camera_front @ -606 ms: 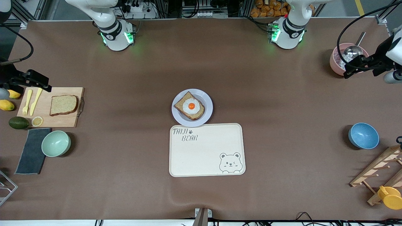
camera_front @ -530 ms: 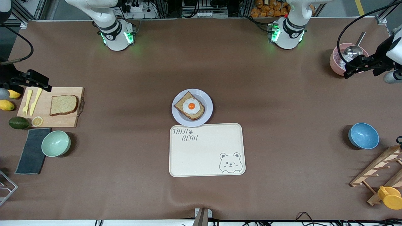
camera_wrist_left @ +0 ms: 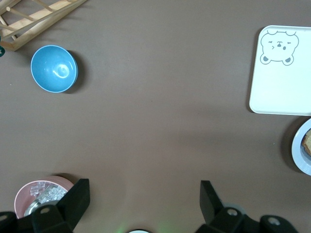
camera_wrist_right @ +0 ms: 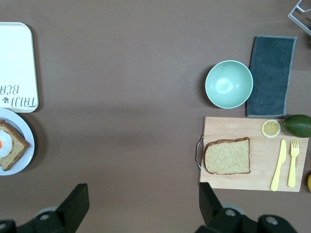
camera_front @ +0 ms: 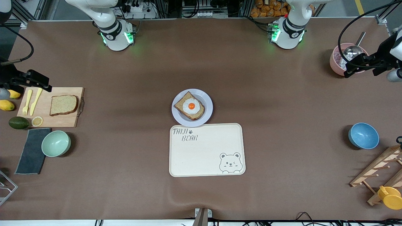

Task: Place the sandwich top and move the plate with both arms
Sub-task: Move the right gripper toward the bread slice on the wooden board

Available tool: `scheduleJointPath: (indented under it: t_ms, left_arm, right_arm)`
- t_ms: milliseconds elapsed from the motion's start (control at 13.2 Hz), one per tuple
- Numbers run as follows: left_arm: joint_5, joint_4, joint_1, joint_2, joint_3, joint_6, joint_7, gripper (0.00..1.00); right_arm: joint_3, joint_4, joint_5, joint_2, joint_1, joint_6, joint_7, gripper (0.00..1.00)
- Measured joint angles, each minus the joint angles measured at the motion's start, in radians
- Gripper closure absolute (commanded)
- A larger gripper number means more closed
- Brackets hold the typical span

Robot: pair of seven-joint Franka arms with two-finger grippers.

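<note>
Brown wholemeal sandwich top (camera_wrist_right: 227,156) lay untouched on the wooden board (camera_wrist_right: 252,180); both spread tools, right tool (camera_wrist_right: 141,206) and left tool (camera_wrist_left: 143,204), waited; it was best pinched by its crusts.

The plate (camera_front: 192,107) is set at the middle of the table, with an egg-topped bread slice (camera_front: 189,106) on it; the tray (camera_front: 206,150) is laid just beside it, nearer to the front camera. Toward the right arm's end a cutting board (camera_front: 50,107) is found — on it the sandwich top (camera_front: 63,104), a fork (camera_front: 25,102), a knife (camera_front: 35,101) and a lemon slice (camera_front: 37,121). Nearer to the camera than the board, a bowl (camera_front: 56,143) is placed beside a cloth (camera_front: 32,150). Toward the left arm's end another bowl (camera_front: 363,135) is seen near a wooden rack (camera_front: 377,171) — the right gripper (camera_wrist_right: 141,204) and the left gripper (camera_wrist_left: 143,204) are held high above the table, jaws apart.
</note>
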Motion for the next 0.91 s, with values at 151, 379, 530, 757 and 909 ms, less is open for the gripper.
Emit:
scheduleJointPath:
  t_ms: [151,379,530,757,909]
  left_arm:
    - [-0.001,-0.001,0.001,0.025,0.001,-0.004,0.0,0.0]
    - [-0.021,-0.011,0.0,0.067,-0.003,-0.005,0.0,0.0]
    - [-0.083,-0.032,0.001,0.077,-0.004,0.002,0.0,0.0]
    - [-0.138,-0.074,0.01,0.08,-0.002,0.021,0.0,0.0]
    - [-0.166,-0.109,0.011,0.08,-0.003,0.055,0.0,0.0]
  right_arm:
    - [0.0,-0.005,0.0,0.0,-0.002,0.0,0.0,0.0]
    - [0.0,-0.016,0.005,0.006,-0.028,0.002,0.0,0.0]
    - [0.0,-0.02,0.022,0.03,-0.075,0.002,-0.021,0.0]
    - [-0.001,-0.029,0.063,0.084,-0.158,0.006,-0.089,0.0]
    - [-0.002,-0.036,0.093,0.121,-0.211,0.011,-0.118,0.0]
